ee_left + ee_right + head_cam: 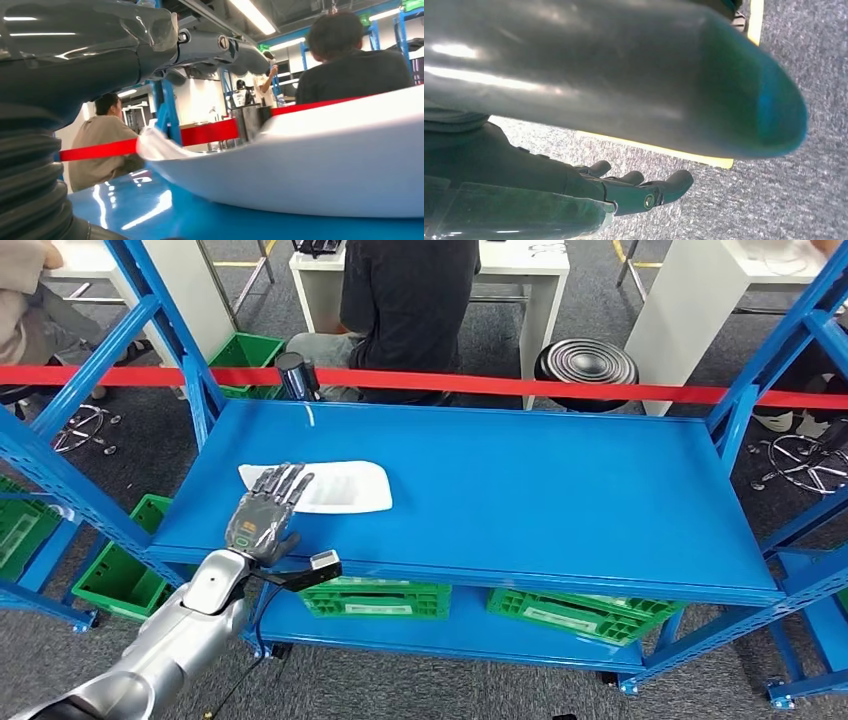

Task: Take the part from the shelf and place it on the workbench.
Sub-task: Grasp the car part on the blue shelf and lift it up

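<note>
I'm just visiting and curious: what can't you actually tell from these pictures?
- Head view: whether the left hand touches the white part; the fingers cover its near end.
- Left wrist view: the white part's full shape, cut off by the picture edge.
- Right wrist view: what the big grey shape above the right hand's fingers is, blurred and close.

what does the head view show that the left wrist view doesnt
Head view alone: the whole blue shelf top, green crates on the level below, a black stool, and the left hand reaching over the near end of the white part.

Left wrist view alone: the part's curved underside seen from low down, ceiling lights, and a person in beige.

Both: the white part lying on the blue shelf, the red barrier tape and a seated person in black.
</note>
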You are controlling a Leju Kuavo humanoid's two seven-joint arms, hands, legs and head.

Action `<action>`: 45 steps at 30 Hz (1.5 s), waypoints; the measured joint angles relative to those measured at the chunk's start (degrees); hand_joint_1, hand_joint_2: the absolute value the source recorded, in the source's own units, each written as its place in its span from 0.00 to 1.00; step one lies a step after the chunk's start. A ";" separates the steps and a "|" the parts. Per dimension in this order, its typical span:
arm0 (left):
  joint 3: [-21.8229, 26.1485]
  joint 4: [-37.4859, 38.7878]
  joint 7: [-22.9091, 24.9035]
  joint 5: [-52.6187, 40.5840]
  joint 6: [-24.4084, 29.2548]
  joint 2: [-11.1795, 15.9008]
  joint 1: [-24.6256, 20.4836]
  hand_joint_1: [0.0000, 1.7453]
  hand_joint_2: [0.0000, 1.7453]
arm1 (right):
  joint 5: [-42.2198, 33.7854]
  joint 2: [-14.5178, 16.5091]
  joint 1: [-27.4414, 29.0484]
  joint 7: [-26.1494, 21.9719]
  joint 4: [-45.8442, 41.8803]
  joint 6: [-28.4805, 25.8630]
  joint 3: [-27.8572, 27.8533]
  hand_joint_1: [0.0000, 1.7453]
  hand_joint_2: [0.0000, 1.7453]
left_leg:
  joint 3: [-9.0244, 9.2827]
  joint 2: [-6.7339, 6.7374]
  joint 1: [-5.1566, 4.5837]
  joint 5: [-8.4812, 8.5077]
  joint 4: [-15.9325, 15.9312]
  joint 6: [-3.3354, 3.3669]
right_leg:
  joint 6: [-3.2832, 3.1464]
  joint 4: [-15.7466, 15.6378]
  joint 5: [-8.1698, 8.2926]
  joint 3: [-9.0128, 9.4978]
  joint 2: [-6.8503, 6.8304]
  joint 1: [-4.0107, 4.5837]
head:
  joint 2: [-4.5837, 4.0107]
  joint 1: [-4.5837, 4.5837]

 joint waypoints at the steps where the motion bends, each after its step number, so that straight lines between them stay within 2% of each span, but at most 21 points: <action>1: 0.10 0.58 -0.42 0.01 0.09 0.13 -0.40 0.19 1.00 | 0.14 -0.15 -0.05 0.00 -0.01 0.00 0.23 0.00 0.00 | 0.30 0.03 0.13 0.34 -0.53 0.20 | 0.22 0.03 0.02 -0.13 -0.04 -0.02 | 0.00 -0.04; 3: 0.19 1.71 -0.94 -0.17 -0.17 0.25 -1.28 0.55 1.00 | 0.30 -0.50 -0.17 0.00 -0.02 0.05 0.66 0.00 0.00 | 0.97 0.14 0.45 1.23 -1.83 0.73 | 0.23 2.20 -1.15 -1.29 -0.12 0.16 | 0.00 0.05; 4: 0.18 2.29 -1.06 -0.31 -0.44 0.27 -1.60 0.77 1.00 | 0.32 -0.75 -0.22 0.00 -0.02 0.09 0.85 0.00 0.00 | 1.19 0.21 0.61 1.59 -2.32 0.89 | 0.04 5.03 -2.49 -2.69 -0.14 0.17 | 0.00 0.14; 7: 0.16 3.94 -1.13 -0.51 -1.03 0.37 -1.96 0.95 1.00 | 0.31 -1.48 0.05 -0.02 -0.01 0.19 1.24 0.00 0.00 | 0.91 0.20 0.40 1.77 -2.39 1.03 | -0.07 15.42 -6.45 -7.60 -0.15 0.03 | 0.00 0.28; 8: 0.16 4.38 -1.14 -0.51 -1.14 0.40 -1.99 0.97 1.00 | 0.29 -1.69 0.22 -0.05 -0.01 0.20 1.31 0.00 0.00 | 0.89 0.17 0.37 1.76 -2.35 1.00 | 0.33 16.20 -6.45 -7.94 -0.16 -0.05 | 0.00 0.29; 9: 0.16 4.76 -1.15 -0.51 -1.24 0.43 -2.06 0.97 1.00 | 0.25 -1.89 0.32 -0.10 -0.01 0.20 1.38 0.00 0.00 | 0.89 0.13 0.39 1.71 -2.24 0.90 | 0.91 14.45 -5.46 -7.08 -0.18 -0.16 | 0.00 0.30; 11: 0.16 5.41 -1.33 -0.52 -1.38 0.50 -2.38 0.98 1.00 | 0.12 -2.23 0.40 -0.24 -0.02 0.20 1.52 0.00 0.00 | 0.73 0.09 0.42 1.33 -1.56 0.37 | 1.93 6.52 -2.37 -3.26 -0.29 -0.41 | 0.00 0.32; 13: 0.16 5.93 -1.77 -0.51 -1.37 0.65 -2.96 0.98 1.00 | -0.17 -2.43 0.53 -0.43 -0.02 0.21 1.66 0.00 0.00 | 0.17 0.03 0.25 0.81 -0.49 -0.38 | 1.73 1.15 -0.65 -0.68 -0.29 -0.39 | 0.00 0.27; 16: 0.15 6.58 -2.70 -0.43 -1.31 0.91 -3.65 1.00 1.00 | -0.64 -2.53 0.97 -0.77 -0.03 0.22 1.88 0.00 0.00 | -0.37 -0.03 0.32 0.56 0.08 -0.99 | 0.54 0.58 -0.40 -0.47 -0.19 -0.21 | 0.00 0.21; 18: 0.14 6.75 -3.29 -0.37 -1.07 1.08 -3.99 1.00 1.00 | -0.78 -2.60 1.18 -0.98 -0.05 0.22 2.03 0.00 0.00 | -1.20 -0.07 0.60 -0.77 1.88 -1.55 | -0.09 0.45 -0.28 -0.39 -0.16 -0.46 | 0.00 0.17; 21: 0.08 7.02 -3.87 -0.34 -0.76 1.27 -4.31 1.00 1.00 | -0.87 -2.73 1.25 -1.16 -0.09 0.22 2.13 0.00 0.00 | -5.65 -0.10 0.91 -5.72 11.65 -2.46 | -0.58 0.43 -0.28 -0.34 -0.10 -0.52 | 0.00 0.10; 23: 0.05 7.20 -3.92 -0.34 -0.72 1.29 -4.23 1.00 1.00 | -0.88 -2.75 1.29 -1.18 -0.09 0.22 2.16 0.00 0.00 | -7.70 -0.10 1.01 -7.44 15.95 -2.66 | -0.58 0.44 -0.28 -0.38 -0.08 -0.48 | 0.00 0.09; 31: 0.02 7.29 -3.96 -0.34 -0.67 1.29 -4.19 1.00 1.00 | -0.90 -2.77 1.38 -1.18 -0.09 0.22 2.19 0.00 0.00 | -8.77 -0.10 1.08 -7.67 17.95 -2.67 | -0.59 0.45 -0.29 -0.36 -0.07 -0.41 | 0.00 0.10; 33: -0.05 7.37 -4.00 -0.35 -0.63 1.30 -4.25 1.00 1.00 | -0.91 -2.79 1.46 -1.18 -0.09 0.22 2.20 0.00 0.00 | -8.06 -0.10 1.10 -5.67 16.08 -2.38 | -0.58 0.44 -0.30 -0.24 -0.01 -0.28 | 0.00 0.10; 36: -0.18 7.43 -4.37 -0.24 -0.43 1.43 -4.71 1.00 1.00 | -1.22 -2.82 1.51 -1.29 -0.46 0.16 2.36 0.00 0.00 | -2.10 0.01 0.66 -0.17 3.65 -0.57 | -0.34 1.26 -0.77 -0.61 0.13 -0.03 | 0.00 0.17; 38: -0.39 7.49 -5.26 0.09 -0.05 1.37 -4.85 1.00 1.00 | -1.92 -3.01 1.61 -1.45 -1.00 0.04 2.60 0.00 0.00 | 0.36 0.27 0.41 1.41 -1.52 0.66 | -0.28 6.33 -3.18 -3.25 0.08 0.09 | 0.00 0.28; 40: -0.64 7.52 -6.12 0.66 0.26 1.00 -4.67 1.00 1.00 | -2.70 -3.37 1.88 -1.50 -1.39 -0.04 2.72 0.00 0.00 | 0.53 0.33 0.47 1.81 -2.10 0.87 | -0.30 13.97 -6.22 -6.88 0.04 0.10 | 0.00 0.32; 41: -0.74 7.53 -6.37 0.93 0.35 0.79 -4.59 1.00 1.00 | -3.04 -3.55 2.10 -1.49 -1.58 -0.05 2.77 0.00 0.00 | 0.47 0.27 0.45 1.81 -2.07 0.86 | -0.04 15.94 -6.76 -7.77 0.03 0.02 | 0.00 0.32; 42: -0.84 7.53 -6.55 1.12 0.38 0.57 -4.55 1.00 1.00 | -3.34 -3.76 2.33 -1.49 -1.79 -0.05 2.81 0.00 0.00 | 0.44 0.17 0.47 1.80 -1.99 0.81 | 0.45 15.56 -6.32 -7.52 0.02 -0.08 | 0.00 0.33; 43: -0.90 7.53 -6.62 1.22 0.38 0.35 -4.54 1.00 1.00 | -3.58 -3.94 2.49 -1.49 -1.99 -0.08 2.86 0.00 0.00 | 0.44 0.06 0.51 1.72 -1.81 0.70 | 1.07 12.81 -5.04 -6.10 -0.03 -0.23 | 0.00 0.33; 45: -1.01 7.53 -6.82 1.37 0.38 -0.01 -4.58 1.00 1.00 | -4.05 -4.30 2.62 -1.44 -2.49 -0.26 2.95 0.00 0.00 | 0.23 -0.10 0.45 1.30 -1.00 0.11 | 1.92 4.72 -2.12 -2.00 -0.22 -0.41 | 0.00 0.35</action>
